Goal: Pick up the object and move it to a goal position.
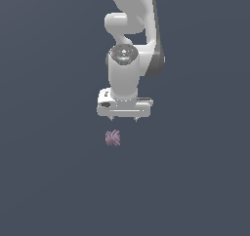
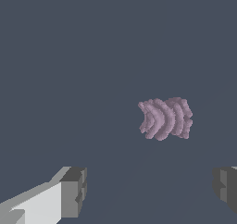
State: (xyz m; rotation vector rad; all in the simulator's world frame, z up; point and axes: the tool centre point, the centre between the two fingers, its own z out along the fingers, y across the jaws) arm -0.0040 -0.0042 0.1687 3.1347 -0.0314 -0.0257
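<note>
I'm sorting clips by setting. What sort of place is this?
Most likely a bare simulated test scene, not a real room: a flat, featureless slate-grey ground, one white robot arm with its end effector open, and a single small mauve-pink ribbed clump.

Object point(image 1: 113, 138) on floor, below pincer point(image 1: 125, 119), slightly toward exterior view's left, not touching.
</note>
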